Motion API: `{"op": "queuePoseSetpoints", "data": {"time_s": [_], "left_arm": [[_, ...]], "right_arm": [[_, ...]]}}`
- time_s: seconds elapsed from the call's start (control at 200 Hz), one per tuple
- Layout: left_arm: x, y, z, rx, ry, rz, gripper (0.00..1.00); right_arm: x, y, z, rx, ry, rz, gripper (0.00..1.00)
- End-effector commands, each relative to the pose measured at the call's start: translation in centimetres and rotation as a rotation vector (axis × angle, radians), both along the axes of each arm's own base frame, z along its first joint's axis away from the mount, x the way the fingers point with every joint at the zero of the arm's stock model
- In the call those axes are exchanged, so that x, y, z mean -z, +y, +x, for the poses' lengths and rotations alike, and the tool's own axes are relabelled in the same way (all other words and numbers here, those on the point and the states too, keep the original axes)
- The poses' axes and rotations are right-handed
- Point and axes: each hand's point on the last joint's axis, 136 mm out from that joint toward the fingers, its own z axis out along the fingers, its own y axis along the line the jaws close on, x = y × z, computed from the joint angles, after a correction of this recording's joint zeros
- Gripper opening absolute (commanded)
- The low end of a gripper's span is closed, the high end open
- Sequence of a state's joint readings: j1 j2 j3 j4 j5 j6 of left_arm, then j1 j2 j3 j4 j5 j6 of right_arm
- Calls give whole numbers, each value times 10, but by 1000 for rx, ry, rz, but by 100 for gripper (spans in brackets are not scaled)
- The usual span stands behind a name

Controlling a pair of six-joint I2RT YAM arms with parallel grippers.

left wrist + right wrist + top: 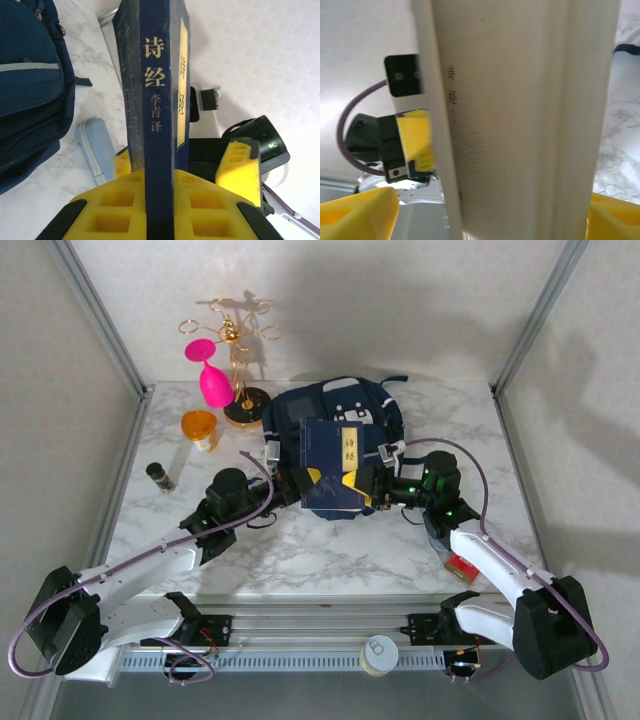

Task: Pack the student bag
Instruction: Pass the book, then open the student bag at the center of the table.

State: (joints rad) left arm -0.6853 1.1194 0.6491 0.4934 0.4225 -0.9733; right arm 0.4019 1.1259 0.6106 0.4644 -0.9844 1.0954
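I've got the left gripper [159,205] clamped on the navy book [157,100] at its spine. My right gripper [487,217] stands wide around the page edge, possibly touching one side. I see the student bag [335,410] back-centre, just behind the book.

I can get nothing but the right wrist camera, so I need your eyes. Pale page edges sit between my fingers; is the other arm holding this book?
Observer: Yes. The left gripper is shut on the book, its pads on both covers.
Operator: Where is the backpack?
Observer: The backpack lies just behind the book, farther from the arms.
Operator: Anything beside it?
Observer: An orange cup sits on the table to its left.
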Motion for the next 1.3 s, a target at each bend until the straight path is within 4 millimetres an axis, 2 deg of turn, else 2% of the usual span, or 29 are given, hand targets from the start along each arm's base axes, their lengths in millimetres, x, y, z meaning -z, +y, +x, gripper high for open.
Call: {"op": "queuePoseSetpoints", "data": {"time_s": [0.0, 0.08, 0.305, 0.486, 0.561, 0.616, 0.691, 0.771, 0.846, 0.936, 1.071, 1.161, 1.292], "left_arm": [[-24, 4, 7, -40, -60, -9, 0], [-15, 6, 10, -58, -46, 43, 0], [-14, 0, 8, -24, -44, 36, 0], [-9, -6, 6, -1, -39, 61, 0], [-5, -8, 6, 7, -35, 79, 5], [-3, -9, 6, 13, -35, 92, 14], [-2, -8, 7, 9, -57, 148, 38], [12, -1, 14, -23, -71, 311, 48], [24, 5, 18, -40, -75, 437, 52], [34, 2, 15, -3, -106, 516, 54], [67, -16, 13, 97, -152, 695, 60], [90, -34, 12, 222, -164, 781, 66], [116, -53, 31, 261, -190, 926, 68]], "right_arm": [[-20, 1, -10, -47, -42, 57, 80], [-21, 0, -9, -33, -53, 38, 72], [-7, -1, 0, 6, -46, -31, 47], [3, -3, 7, 24, -34, -85, 18], [2, -5, 11, 43, -45, -106, 6], [1, -9, 14, 62, -45, -118, 0], [-2, -18, 21, 97, -49, -140, 0], [-3, -31, 29, 149, -57, -180, 0], [-2, -49, 39, 227, -43, -217, 0], [6, -79, 52, 351, -10, -280, 0], [18, -119, 64, 490, 31, -348, 0], [28, -145, 70, 584, 72, -382, 0], [41, -175, 76, 702, 108, -405, 0]]}}
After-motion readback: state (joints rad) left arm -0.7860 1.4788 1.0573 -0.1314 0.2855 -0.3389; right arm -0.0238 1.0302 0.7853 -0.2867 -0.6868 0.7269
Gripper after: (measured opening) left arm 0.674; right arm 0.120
